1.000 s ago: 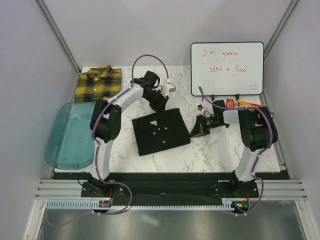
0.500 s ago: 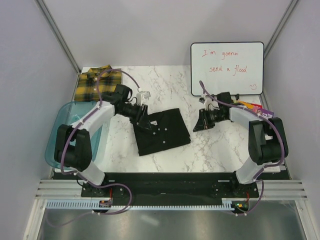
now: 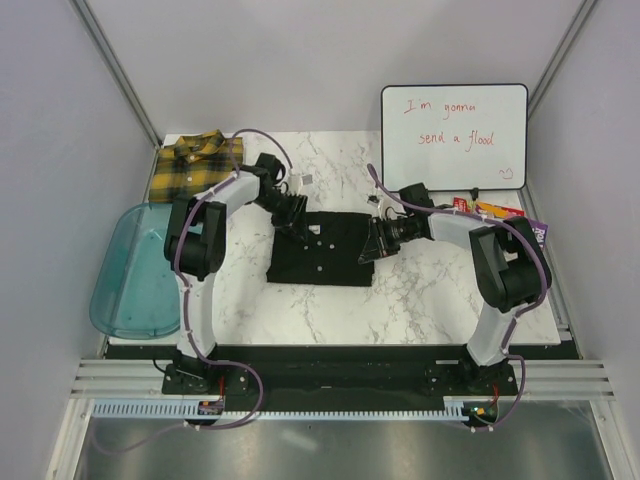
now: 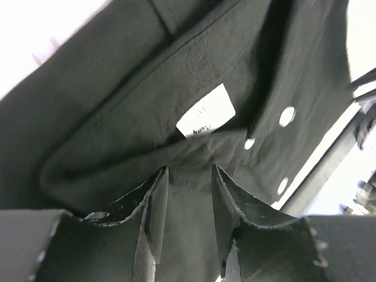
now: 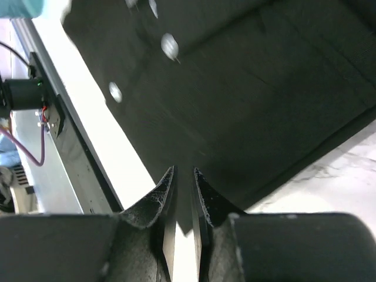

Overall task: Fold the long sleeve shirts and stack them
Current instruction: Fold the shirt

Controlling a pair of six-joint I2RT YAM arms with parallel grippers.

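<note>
With left gripper (image 4: 189,171) spread astride the collar of the black shirt (image 3: 320,256) and right gripper (image 5: 184,171) nearly shut and empty just over its right edge, close both on the cloth before lifting both level.

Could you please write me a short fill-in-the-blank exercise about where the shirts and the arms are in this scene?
1. The yellow-and-black plaid collared shirt lies at the far ____ corner of the white marble-patterned table.
2. The left end effector and the right end effector are both at the folded button-up shirt, whose cloth is plain ____.
3. The rectangular whiteboard carries handwriting in ____ ink.
Missing words: left; black; red.
</note>
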